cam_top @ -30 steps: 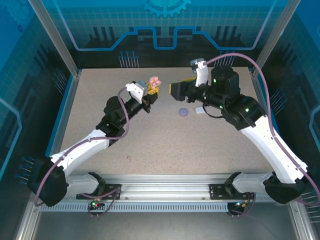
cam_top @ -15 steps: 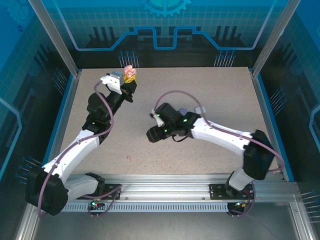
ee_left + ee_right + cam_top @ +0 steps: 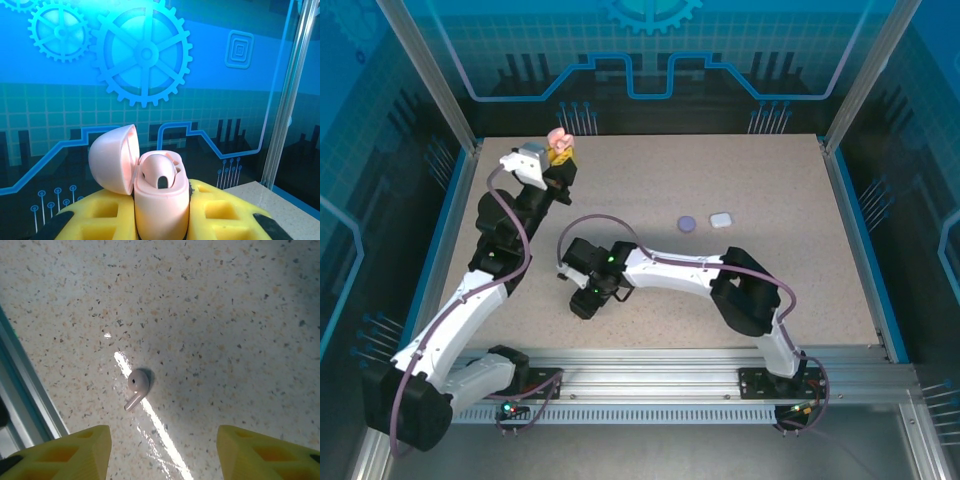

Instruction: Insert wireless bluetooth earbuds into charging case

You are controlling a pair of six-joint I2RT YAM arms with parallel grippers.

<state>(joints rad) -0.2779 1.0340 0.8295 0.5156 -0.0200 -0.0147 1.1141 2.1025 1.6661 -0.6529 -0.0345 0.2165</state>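
Left gripper (image 3: 558,157) clenched the glossy pale pink charging case (image 3: 161,200), lid open, raised far left, ready to receive. Right gripper (image 3: 162,450), jaws apart and empty, hung above the tiny pale pink earbud (image 3: 137,386) on the near-left speckled table (image 3: 770,280).

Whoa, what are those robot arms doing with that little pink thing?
They are putting earbuds away in their case. The left arm holds a pink case up near the far left corner, lid open, its jaws shut on it. The right arm stretches over to the near left of the table, and its open jaws hover above a tiny pink earbud lying there, not touching it yet. A purple case and a white case sit farther back.
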